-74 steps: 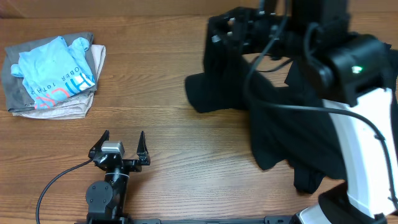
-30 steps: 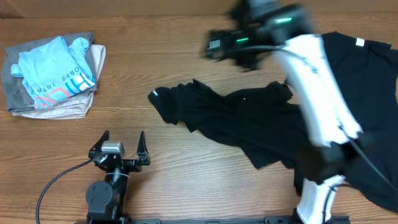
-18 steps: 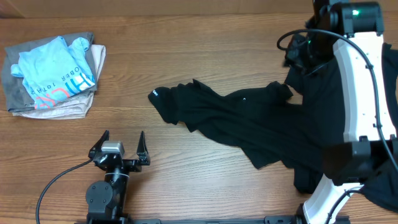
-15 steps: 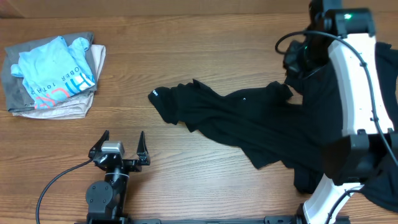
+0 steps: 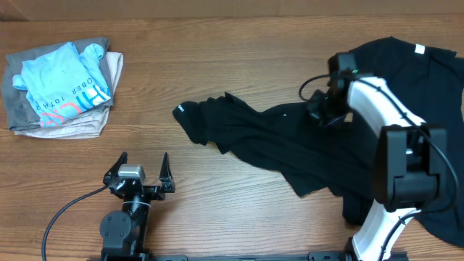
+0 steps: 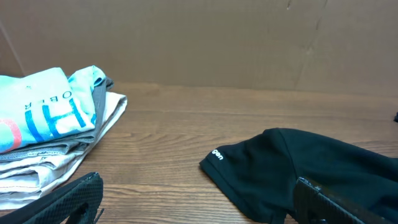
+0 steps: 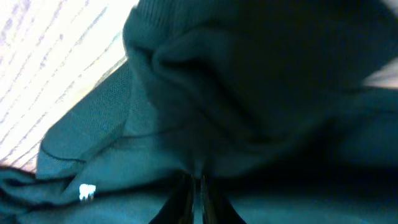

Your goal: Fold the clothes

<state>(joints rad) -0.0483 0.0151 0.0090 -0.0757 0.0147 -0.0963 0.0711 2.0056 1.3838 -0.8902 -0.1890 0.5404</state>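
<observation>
The clothes are black T-shirts. One (image 5: 268, 138) lies crumpled across the middle of the table, its sleeve (image 6: 273, 168) with small white lettering pointing left. More black fabric (image 5: 413, 80) with a white tag (image 5: 418, 49) is spread at the back right. My right gripper (image 5: 320, 114) is down on the crumpled shirt's upper right part. In the right wrist view its jaws (image 7: 196, 186) are shut and empty over the black fabric, next to a tiny white mark (image 7: 87, 191). My left gripper (image 5: 142, 161) stands open near the front edge, left of the shirt, with nothing in it.
A folded pile of light blue, grey and beige garments (image 5: 61, 87) sits at the back left, also seen in the left wrist view (image 6: 43, 134). A brown wall (image 6: 199, 43) backs the table. Bare wood (image 5: 217, 196) lies between the left gripper and the shirt.
The right arm let the lifted shirt down, swung to the back right, then came down on the shirt's upper right part. The left arm has not moved.
</observation>
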